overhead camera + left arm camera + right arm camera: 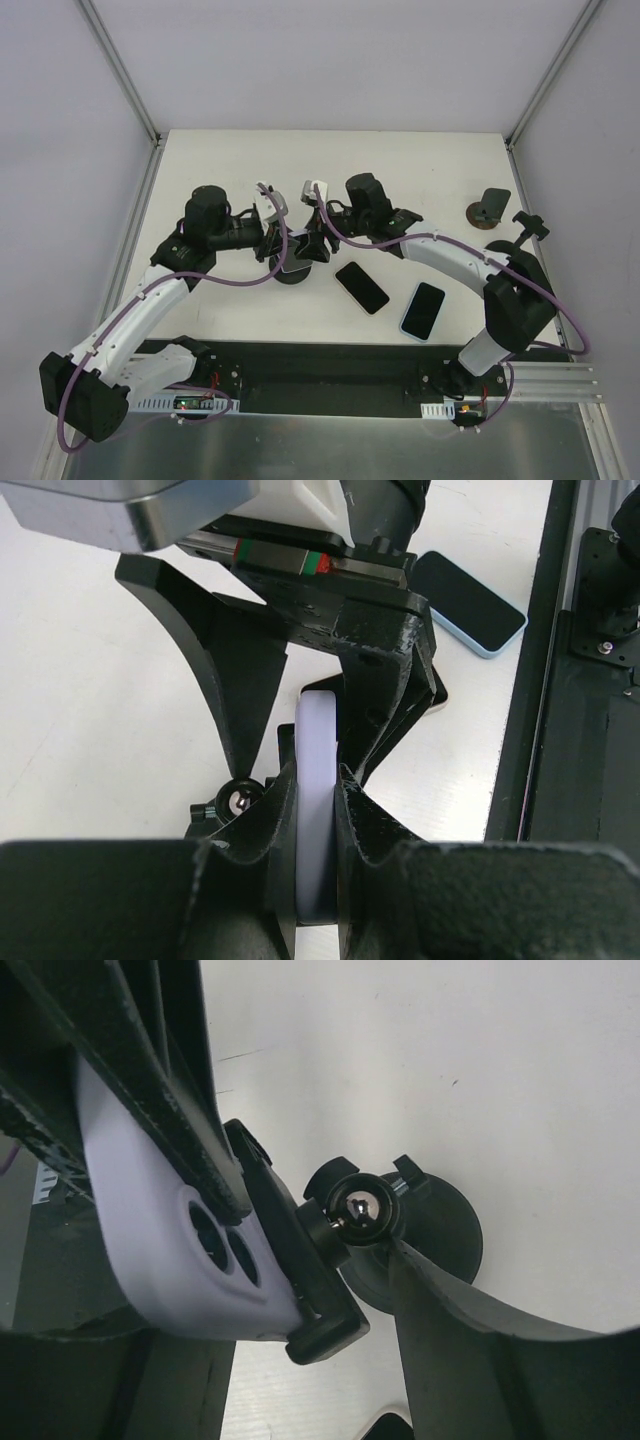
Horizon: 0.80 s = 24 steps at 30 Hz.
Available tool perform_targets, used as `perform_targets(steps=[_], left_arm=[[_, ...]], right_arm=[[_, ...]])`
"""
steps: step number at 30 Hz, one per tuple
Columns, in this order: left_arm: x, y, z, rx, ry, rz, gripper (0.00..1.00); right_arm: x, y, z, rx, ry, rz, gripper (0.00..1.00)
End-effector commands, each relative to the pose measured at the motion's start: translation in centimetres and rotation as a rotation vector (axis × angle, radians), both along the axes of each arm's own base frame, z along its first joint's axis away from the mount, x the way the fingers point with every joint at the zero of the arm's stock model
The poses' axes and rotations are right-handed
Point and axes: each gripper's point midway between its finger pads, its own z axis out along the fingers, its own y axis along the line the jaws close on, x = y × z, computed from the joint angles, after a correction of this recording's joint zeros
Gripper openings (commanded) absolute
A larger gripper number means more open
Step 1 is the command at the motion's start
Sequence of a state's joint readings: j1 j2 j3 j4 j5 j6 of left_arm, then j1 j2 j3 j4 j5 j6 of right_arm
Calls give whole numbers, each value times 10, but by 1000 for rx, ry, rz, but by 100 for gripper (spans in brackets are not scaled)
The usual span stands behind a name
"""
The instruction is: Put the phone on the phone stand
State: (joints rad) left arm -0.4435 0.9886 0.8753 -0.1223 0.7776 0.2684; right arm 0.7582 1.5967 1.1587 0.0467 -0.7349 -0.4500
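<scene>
White table (250, 160), lavender phone (318, 810) pinched between left jaws, against stand (432, 1235)

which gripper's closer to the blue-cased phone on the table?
Right. The right gripper is left of the blue-cased phone, at the phone stand. The left gripper is farther left, across the stand, shut on the lavender phone.

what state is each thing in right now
phone stand, upright on the table
lavender phone, on edge against the stand's cradle, held
left gripper, jaws shut on the lavender phone
right gripper, jaws open around the stand's ball joint
black phone, flat on the table, untouched
blue-cased phone, flat, screen up, untouched
second stand, upright, empty
</scene>
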Motion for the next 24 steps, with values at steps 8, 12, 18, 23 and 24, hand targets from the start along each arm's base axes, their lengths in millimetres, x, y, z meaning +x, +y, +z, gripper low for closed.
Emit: perform_targets(steps=[8, 12, 18, 23, 24], left_arm=[[6, -8, 14, -48, -78, -37, 0], [9, -11, 14, -53, -70, -43, 0], [13, -12, 11, -50, -40, -36, 0], [17, -11, 6, -38, -35, -14, 0], [16, -11, 6, -39, -33, -15, 0]], right_arm=[[3, 13, 27, 74, -47, 52, 39], [0, 14, 28, 71, -10, 51, 24], [4, 8, 26, 62, 38, -43, 0], [16, 12, 37, 55, 166, -150, 0], [14, 14, 33, 37, 234, -162, 0]])
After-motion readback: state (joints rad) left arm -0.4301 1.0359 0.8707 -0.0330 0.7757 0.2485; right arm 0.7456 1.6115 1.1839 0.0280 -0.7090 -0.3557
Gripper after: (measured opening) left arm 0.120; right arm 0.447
